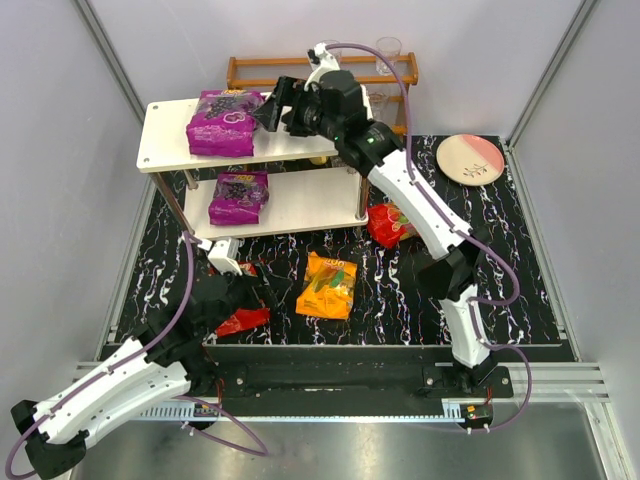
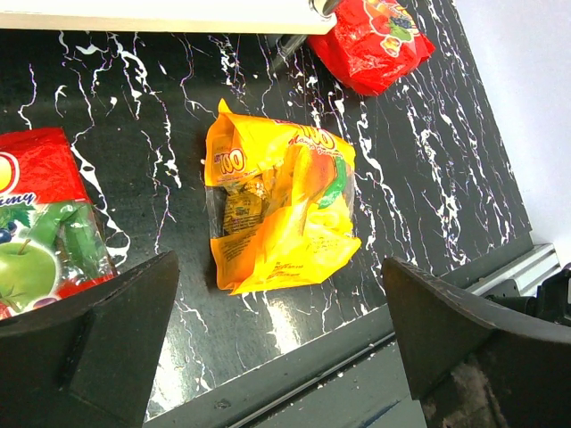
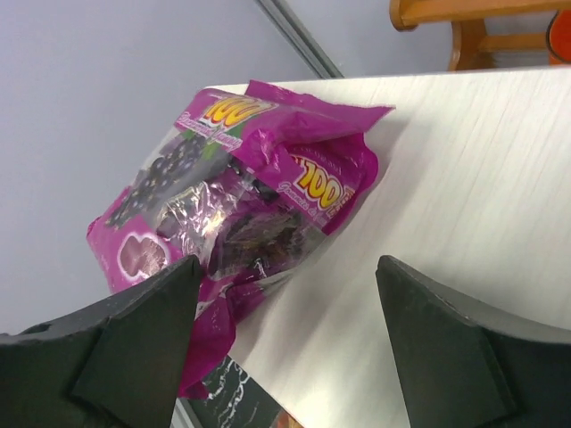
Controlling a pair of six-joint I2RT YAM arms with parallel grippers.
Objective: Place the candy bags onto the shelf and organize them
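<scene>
Hovering over the shelf's top board in the upper left of the overhead view, the right gripper has its fingers spread and grasps nothing. A purple bag lies just beyond its tips. A second purple bag lies on the lower board. The three other bags are on the mat: an orange bag at centre, one red bag at lower left, and another red bag against the shelf's right leg.

The left gripper is also spread and empty. In its wrist view the orange bag sits between the fingers, and the near red bag is under the left finger.

The upper purple bag looks to reach the board's back edge, so a brush from the right gripper could push it off. If the left gripper drops now, its finger may pin the red bag too. The glossy film may slip from a shallow pinch. The far red bag crowds the leg, which leaves little room for a finger.
</scene>
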